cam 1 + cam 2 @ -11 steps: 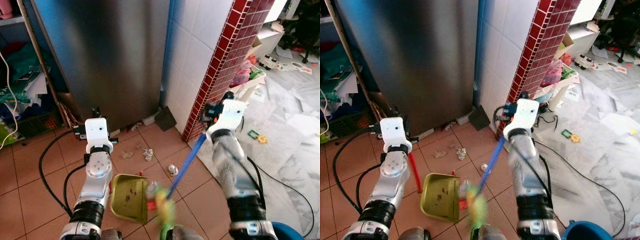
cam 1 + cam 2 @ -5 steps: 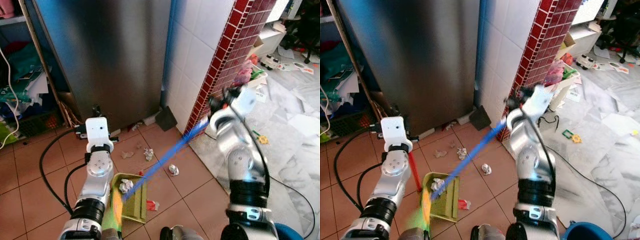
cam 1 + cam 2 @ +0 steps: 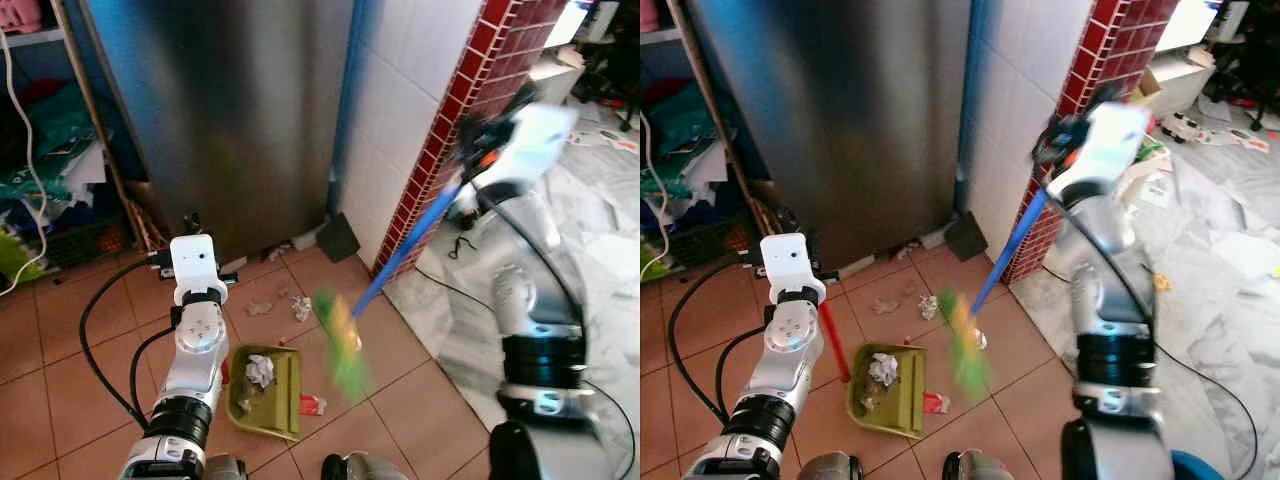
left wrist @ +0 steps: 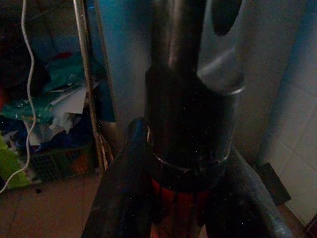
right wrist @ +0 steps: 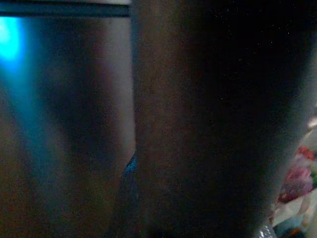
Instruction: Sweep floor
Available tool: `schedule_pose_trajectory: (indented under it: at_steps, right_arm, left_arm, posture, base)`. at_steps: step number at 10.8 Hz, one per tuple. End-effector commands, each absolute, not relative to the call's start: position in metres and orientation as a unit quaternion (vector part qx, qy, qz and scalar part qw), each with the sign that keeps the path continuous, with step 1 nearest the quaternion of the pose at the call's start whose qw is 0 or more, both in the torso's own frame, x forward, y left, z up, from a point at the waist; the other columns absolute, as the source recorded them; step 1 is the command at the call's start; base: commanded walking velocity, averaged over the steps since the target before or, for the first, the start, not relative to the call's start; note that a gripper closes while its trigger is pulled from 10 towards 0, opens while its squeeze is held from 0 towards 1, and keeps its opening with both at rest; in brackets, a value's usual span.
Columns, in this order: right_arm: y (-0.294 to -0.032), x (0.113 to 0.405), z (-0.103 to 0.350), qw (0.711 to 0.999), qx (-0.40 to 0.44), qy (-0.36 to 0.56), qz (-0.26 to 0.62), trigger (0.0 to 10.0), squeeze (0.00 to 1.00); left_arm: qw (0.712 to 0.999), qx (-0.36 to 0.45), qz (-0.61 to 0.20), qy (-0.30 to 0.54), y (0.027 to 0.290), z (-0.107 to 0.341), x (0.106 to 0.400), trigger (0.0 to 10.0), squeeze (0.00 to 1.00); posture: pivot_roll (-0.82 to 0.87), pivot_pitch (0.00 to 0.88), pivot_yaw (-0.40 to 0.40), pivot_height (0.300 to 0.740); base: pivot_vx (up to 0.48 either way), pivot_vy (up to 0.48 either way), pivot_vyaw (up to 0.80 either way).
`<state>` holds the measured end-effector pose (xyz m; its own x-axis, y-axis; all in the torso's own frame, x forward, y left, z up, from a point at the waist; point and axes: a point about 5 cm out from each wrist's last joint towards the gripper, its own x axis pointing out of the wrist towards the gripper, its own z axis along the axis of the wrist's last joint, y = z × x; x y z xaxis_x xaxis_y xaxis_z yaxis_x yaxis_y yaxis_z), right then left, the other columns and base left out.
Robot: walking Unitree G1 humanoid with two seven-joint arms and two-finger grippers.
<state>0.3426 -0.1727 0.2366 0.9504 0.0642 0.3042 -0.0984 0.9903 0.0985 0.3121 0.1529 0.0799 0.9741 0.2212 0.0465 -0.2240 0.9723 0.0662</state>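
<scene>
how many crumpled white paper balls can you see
3 paper balls: one in the green dustpan, one on the tiles near the fridge, one beside the blurred broom head. More may be hidden behind it.

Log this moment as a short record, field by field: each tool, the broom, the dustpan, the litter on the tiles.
left tool: shut on the dustpan's red handle
right tool: raised by the red brick pillar, holding the broom's blue handle; finger state unclear
broom head: green, blurred, lifted off the floor
dustpan: on the tiles, crumpled paper inside
loose litter: paper scrap on the tiles, red scrap beside the pan
</scene>
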Motion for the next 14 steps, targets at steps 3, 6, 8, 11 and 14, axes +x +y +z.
schedule_pose_trajectory:
  at_steps: [3, 6, 8, 11, 14]
  right_arm:
    - [-0.174, 0.33, 0.204, 0.986, -0.046, -0.15, 0.053, 10.0, 0.0]
    - [-0.175, 0.323, 0.161, 0.99, -0.086, -0.107, 0.029, 10.0, 0.0]
    - [-0.179, 0.317, 0.136, 0.994, -0.075, -0.075, 0.008, 10.0, 0.0]
    - [-0.164, 0.322, 0.122, 0.998, -0.04, -0.054, 0.013, 10.0, 0.0]
    - [-0.161, 0.323, 0.121, 0.997, -0.039, -0.061, 0.012, 10.0, 0.0]
  left_arm:
    - [0.991, 0.05, 0.101, -0.065, 0.155, 0.101, 0.301, 10.0, 0.0]
    - [0.993, 0.033, 0.089, -0.064, 0.162, 0.112, 0.286, 10.0, 0.0]
    - [0.994, 0.031, 0.092, -0.039, 0.169, 0.11, 0.267, 10.0, 0.0]
    - [0.998, 0.013, 0.064, -0.026, 0.166, 0.111, 0.266, 10.0, 0.0]
    - [0.999, -0.003, 0.048, -0.016, 0.162, 0.116, 0.263, 10.0, 0.0]
  posture:
    - [-0.08, 0.035, -0.057, 0.74]
    - [-0.06, 0.015, -0.042, 0.74]
    - [-0.04, 0.003, -0.031, 0.74]
    - [-0.03, 0.0, -0.024, 0.74]
    - [-0.03, 0.0, -0.025, 0.74]
  base:
    - [0.0, 0.0, 0.0]
    - [0.0, 0.0, 0.0]
    - [0.0, 0.0, -0.31]
    - [0.0, 0.0, -0.73]
    - [0.0, 0.089, -0.8]
